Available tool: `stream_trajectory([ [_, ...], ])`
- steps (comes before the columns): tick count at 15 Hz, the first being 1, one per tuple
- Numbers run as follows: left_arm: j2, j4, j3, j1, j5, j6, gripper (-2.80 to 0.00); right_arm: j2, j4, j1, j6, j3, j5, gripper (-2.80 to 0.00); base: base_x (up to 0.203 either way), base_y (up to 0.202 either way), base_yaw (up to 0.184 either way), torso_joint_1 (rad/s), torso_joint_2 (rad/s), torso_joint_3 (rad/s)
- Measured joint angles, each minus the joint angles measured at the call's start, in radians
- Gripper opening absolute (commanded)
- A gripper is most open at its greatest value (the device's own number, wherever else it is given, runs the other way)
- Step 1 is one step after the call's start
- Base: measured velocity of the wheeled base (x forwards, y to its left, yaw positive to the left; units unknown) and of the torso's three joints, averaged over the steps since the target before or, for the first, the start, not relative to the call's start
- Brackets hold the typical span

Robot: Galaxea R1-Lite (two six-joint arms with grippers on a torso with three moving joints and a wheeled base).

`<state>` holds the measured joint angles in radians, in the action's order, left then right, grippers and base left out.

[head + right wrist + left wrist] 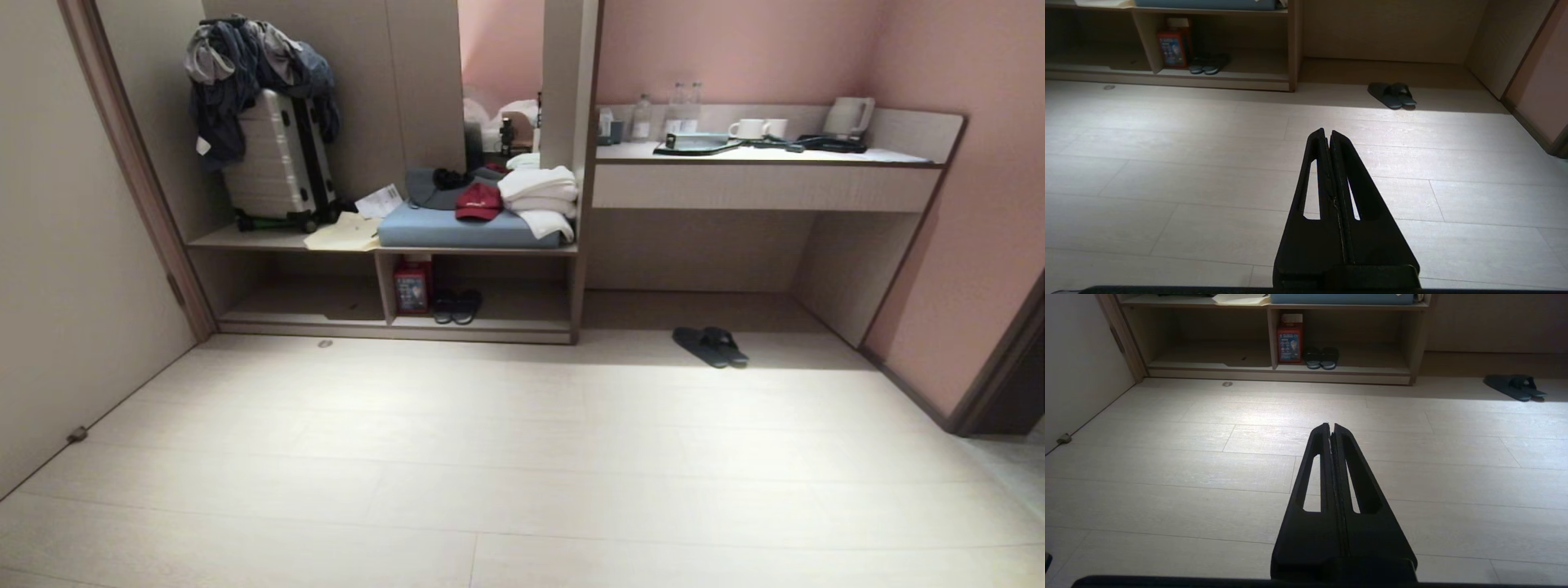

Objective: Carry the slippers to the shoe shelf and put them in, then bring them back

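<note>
The slippers [710, 345], a flat dark pair of open-toe slides, lie side by side on the floor under the desk, to the right of the shoe shelf [482, 331]. Both wrist views also catch the slippers [1515, 387] [1392, 95] far ahead, and the shoe shelf [1372, 379] [1241, 83] with its pale base board. My left gripper [1331, 425] is shut and empty, held low over the floor well short of the shelf. My right gripper [1327, 131] is likewise shut with nothing in it. Neither arm shows in the head view.
Another dark pair of shoes [455, 306] and a red box [411, 287] sit in the shelf's right cubby. Above are a suitcase [277, 159], folded clothes and towels [539, 192]. The long desk [759, 186] carries cups and a kettle. A wall runs along the left.
</note>
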<state>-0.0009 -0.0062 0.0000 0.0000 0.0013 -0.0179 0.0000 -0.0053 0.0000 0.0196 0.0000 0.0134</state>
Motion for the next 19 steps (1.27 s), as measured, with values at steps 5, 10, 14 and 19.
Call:
stream_trajectory([
  [5,0.000,0.000,0.000,0.000,0.000,0.000,-2.80,0.000,0.000,0.000,0.001,0.000,0.000,-2.80,0.000,0.000,0.000,0.000,0.00,0.000],
  [10,0.000,0.000,0.000,0.000,0.000,0.000,-2.80,0.000,0.000,0.000,0.002,0.000,0.000,-2.80,0.000,0.000,0.000,0.000,0.00,0.000],
  [14,0.000,0.000,0.000,0.000,0.000,0.000,-2.80,0.000,0.000,0.000,0.000,0.000,0.000,-2.80,0.000,0.000,0.000,0.000,0.00,0.000],
  [19,0.000,0.000,0.000,0.001,0.000,0.000,-2.80,0.000,0.000,0.000,0.000,0.000,0.000,-2.80,0.000,0.000,0.000,0.000,0.00,0.000],
])
